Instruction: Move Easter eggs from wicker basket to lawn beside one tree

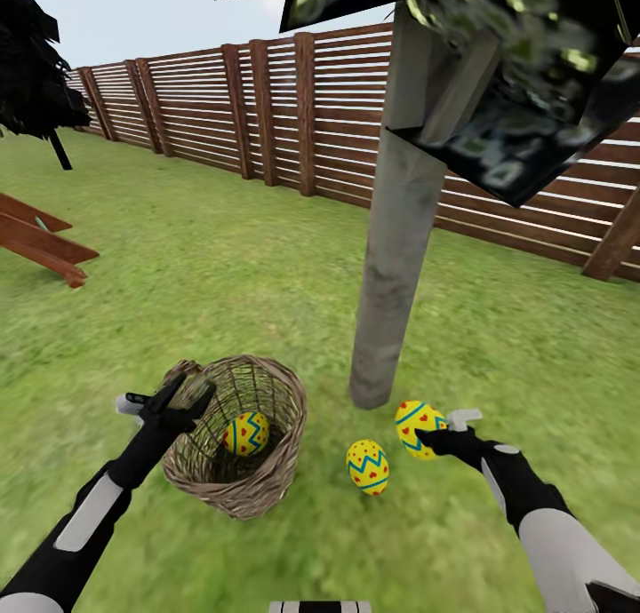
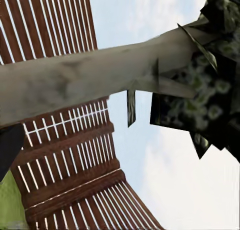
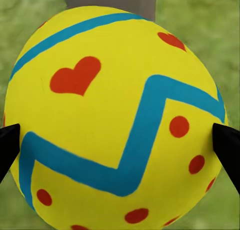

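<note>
— Where are the eggs?

— One egg [image 1: 246,433] sits inside the wicker basket [image 1: 267,489] on the lawn [image 1: 222,266]. The basket is tipped over a bit, near the foot of the tree [image 1: 396,240] with the pale grey trunk. A second egg [image 1: 368,466] lies on the grass between the basket and the trunk, close to the trunk's foot. The third egg [image 1: 418,428] is right by the trunk too.

— Is someone holding that third one?

— Yes. The right gripper [image 1: 437,431] is squeezed on it. Up close you see a black fingertip [image 3: 227,145] on each side of the big yellow egg [image 3: 117,120].

— And the other hand?

— The left gripper [image 1: 182,398] is at the basket's rim, on the side away from the tree. I cannot tell if its fingers are apart or together.

— What is behind the tree?

— A brown wooden fence [image 1: 267,107].
</note>
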Controlling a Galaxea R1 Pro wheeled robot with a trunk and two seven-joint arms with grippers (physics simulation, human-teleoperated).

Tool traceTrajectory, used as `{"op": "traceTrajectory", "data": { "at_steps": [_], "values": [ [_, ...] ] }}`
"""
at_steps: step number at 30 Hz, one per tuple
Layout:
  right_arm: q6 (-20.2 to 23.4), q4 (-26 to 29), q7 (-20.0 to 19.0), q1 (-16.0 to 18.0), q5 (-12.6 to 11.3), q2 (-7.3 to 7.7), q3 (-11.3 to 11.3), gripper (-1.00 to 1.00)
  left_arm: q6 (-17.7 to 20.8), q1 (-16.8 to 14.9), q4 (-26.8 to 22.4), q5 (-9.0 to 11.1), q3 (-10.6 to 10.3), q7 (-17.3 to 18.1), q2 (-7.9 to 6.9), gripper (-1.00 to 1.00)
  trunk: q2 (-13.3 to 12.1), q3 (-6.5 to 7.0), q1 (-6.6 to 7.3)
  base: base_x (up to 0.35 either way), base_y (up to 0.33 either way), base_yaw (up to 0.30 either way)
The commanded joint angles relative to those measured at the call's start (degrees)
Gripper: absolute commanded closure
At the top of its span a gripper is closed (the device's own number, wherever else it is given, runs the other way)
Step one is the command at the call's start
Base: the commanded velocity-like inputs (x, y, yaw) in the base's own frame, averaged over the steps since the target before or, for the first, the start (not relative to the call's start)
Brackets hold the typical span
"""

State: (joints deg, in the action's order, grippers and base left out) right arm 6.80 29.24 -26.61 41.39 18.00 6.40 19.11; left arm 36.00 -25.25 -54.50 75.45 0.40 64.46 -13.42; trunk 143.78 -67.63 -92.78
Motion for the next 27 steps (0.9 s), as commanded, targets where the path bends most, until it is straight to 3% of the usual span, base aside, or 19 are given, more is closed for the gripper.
{"op": "traceTrajectory", "data": {
  "at_steps": [1,5,10,15,16,18,22,27],
  "values": [
    [0.17,-0.04,-0.47,0.01,0.09,-0.39,0.57,1.00,0.82,0.12,-0.02,0.37,-0.38,-0.31,0.31,-1.00,0.02,-0.05,0.01,0.000,0.000,0.000],
    [1.47,1.26,-1.77,0.01,-1.24,-1.69,0.83,1.00,1.50,1.31,-0.66,0.47,-1.66,1.00,1.61,-1.00,0.02,-0.05,0.01,0.000,0.000,0.000],
    [1.77,1.28,-2.44,0.01,-2.40,-3.31,0.84,1.00,1.76,1.43,-2.26,0.12,-3.01,2.62,2.51,-1.00,-0.05,1.06,0.14,0.000,0.000,0.000],
    [1.64,0.91,-2.31,0.01,-2.61,-3.49,0.84,1.00,1.66,1.57,-3.87,0.98,-4.64,1.39,3.96,-1.00,-0.11,2.17,0.27,-0.005,0.000,0.000],
    [1.59,0.44,-2.26,0.01,-2.61,-3.50,0.79,1.00,1.58,1.59,-13.34,1.21,-10.82,-24.00,7.85,-1.00,-0.13,2.39,0.30,-0.191,0.000,0.000],
    [1.56,-0.22,-2.23,0.01,-2.62,-3.50,0.76,1.00,1.35,1.60,-13.50,1.04,-11.09,-27.62,9.57,-1.00,-0.15,2.83,0.35,-0.289,0.000,0.000],
    [1.45,-1.39,-2.19,0.01,-2.53,-3.50,0.75,1.00,0.76,1.60,-12.10,0.88,-11.85,-28.85,11.34,-1.00,-0.21,3.72,0.45,-0.330,0.000,0.000],
    [1.37,-2.15,-2.14,0.01,-2.44,-3.50,0.75,1.00,0.57,1.60,-10.14,0.84,-12.43,-30.92,12.38,-1.00,-0.27,4.83,0.58,-0.337,0.000,0.000]
  ]
}}
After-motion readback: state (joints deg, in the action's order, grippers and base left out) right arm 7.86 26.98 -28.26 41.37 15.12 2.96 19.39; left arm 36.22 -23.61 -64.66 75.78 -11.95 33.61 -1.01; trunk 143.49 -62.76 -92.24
